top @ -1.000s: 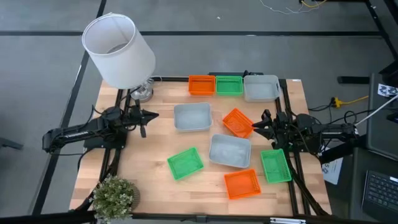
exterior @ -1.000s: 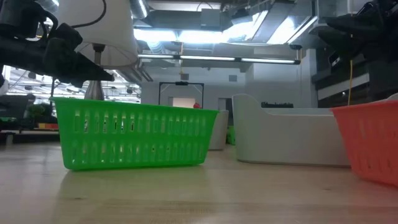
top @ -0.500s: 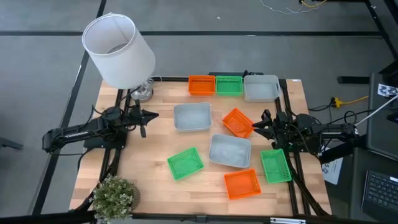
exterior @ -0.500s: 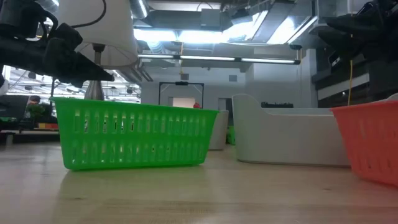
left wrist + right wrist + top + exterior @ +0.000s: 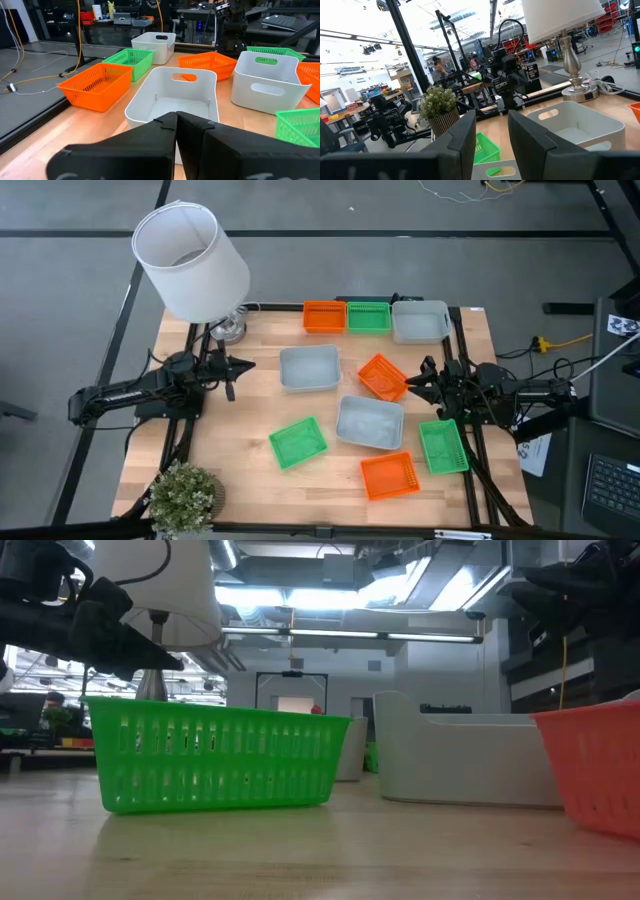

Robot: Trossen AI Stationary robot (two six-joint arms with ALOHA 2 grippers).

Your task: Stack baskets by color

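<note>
Along the wooden worktop's (image 5: 250, 405) far edge, an orange mesh plastic basket (image 5: 323, 317), a green one (image 5: 368, 316) and a pale grey-white one (image 5: 420, 321) sit side by side; six more baskets lie scattered mid-table, none stacked. Near the left edge the left gripper (image 5: 242, 364) hangs pressed together; by the right edge the right gripper (image 5: 413, 384), spread, holds nothing beside a tilted orange basket (image 5: 382, 377).

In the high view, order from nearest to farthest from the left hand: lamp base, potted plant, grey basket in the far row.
From the left hand:
1. Lamp base, just beyond it.
2. Potted plant, near-left corner.
3. Grey basket, far row's right end.
</note>
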